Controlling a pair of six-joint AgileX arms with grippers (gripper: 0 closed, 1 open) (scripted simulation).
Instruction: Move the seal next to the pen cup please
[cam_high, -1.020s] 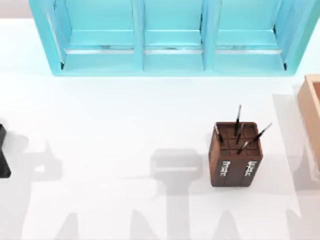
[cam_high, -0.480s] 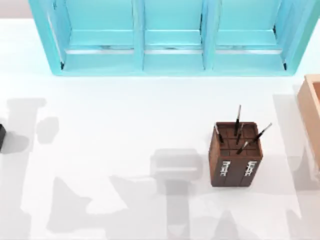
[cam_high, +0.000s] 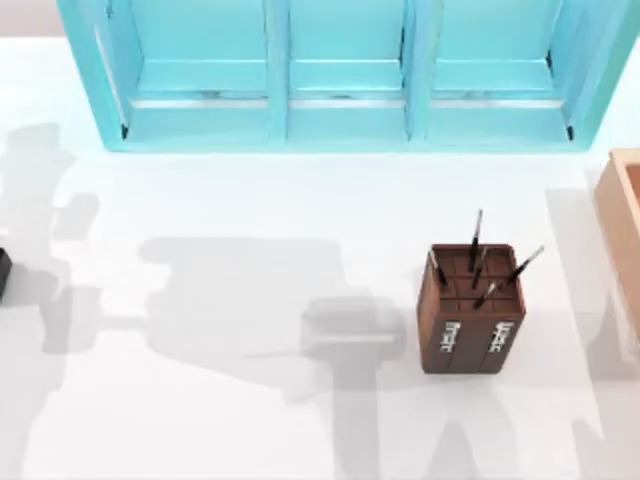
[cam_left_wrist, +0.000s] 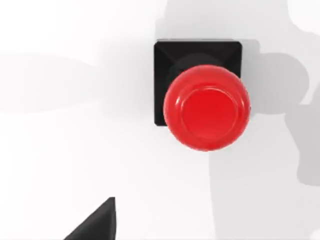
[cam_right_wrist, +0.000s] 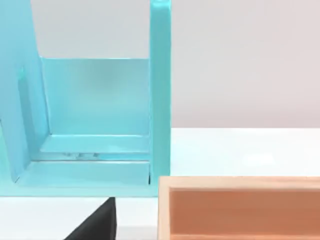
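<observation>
Looking straight down from my left wrist, I see the seal upright on the bench, at its far left edge, well apart from the pen cup. My left arm is nearer. I cannot tell the jaws' state.

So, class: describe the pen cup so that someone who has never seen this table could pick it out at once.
Start at the long turquoise shelf along the far edge of the white table. In front of its right-hand compartment stands the pen cup, left of the tan box. It is the dark brown block with a gridded top, thin dark pens sticking up and white lettering on its front.
</observation>
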